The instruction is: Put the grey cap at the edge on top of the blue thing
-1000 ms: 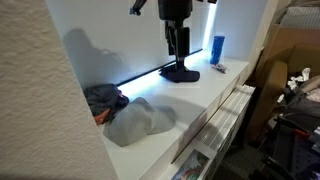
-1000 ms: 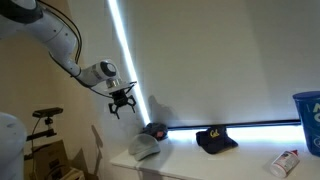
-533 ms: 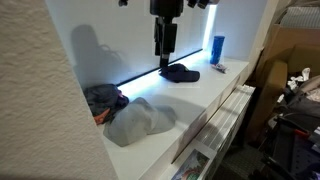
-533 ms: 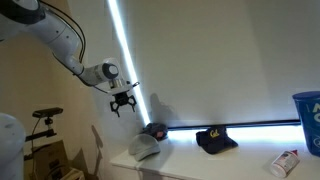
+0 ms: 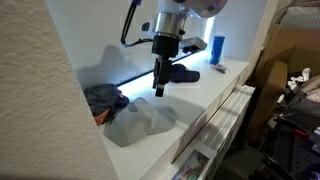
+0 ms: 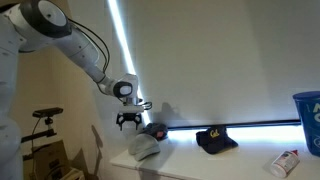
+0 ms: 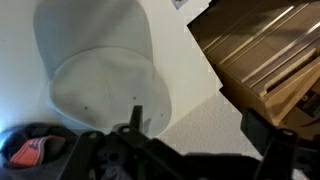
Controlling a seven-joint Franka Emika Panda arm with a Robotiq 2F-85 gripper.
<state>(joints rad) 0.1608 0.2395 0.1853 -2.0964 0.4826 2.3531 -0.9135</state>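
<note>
The gripper (image 5: 158, 90) is hovering above the counter (image 5: 215, 88), over the grey cap (image 5: 138, 122) and touching nothing. Its jaws are standing wide and empty, as the spread fingers are showing in an exterior view (image 6: 128, 122).

The grey cap is lying at the counter's front edge. In the wrist view it (image 7: 100, 70) is sitting at about 11 o'clock from the gripper (image 7: 195, 125), crown up and brim pointing toward 12. The blue thing (image 5: 103, 100), a crumpled dark-blue bundle with some red in it, is lying just beside the cap toward the wall; in the wrist view it (image 7: 40, 148) is showing at 7 o'clock from the cap. Whether the two are touching, I cannot tell. A dark cap (image 5: 180, 73) is resting well apart along the wall.

Judging by this, the reach for the cap is the step in hand, and nothing is grasped yet. The next move is calling for the gripper to line up over the crown, go down with the jaws wide, and pinch a fold of soft fabric or the brim. After that comes a lift and a short carry toward the wall to set the cap on the bundle.
</note>
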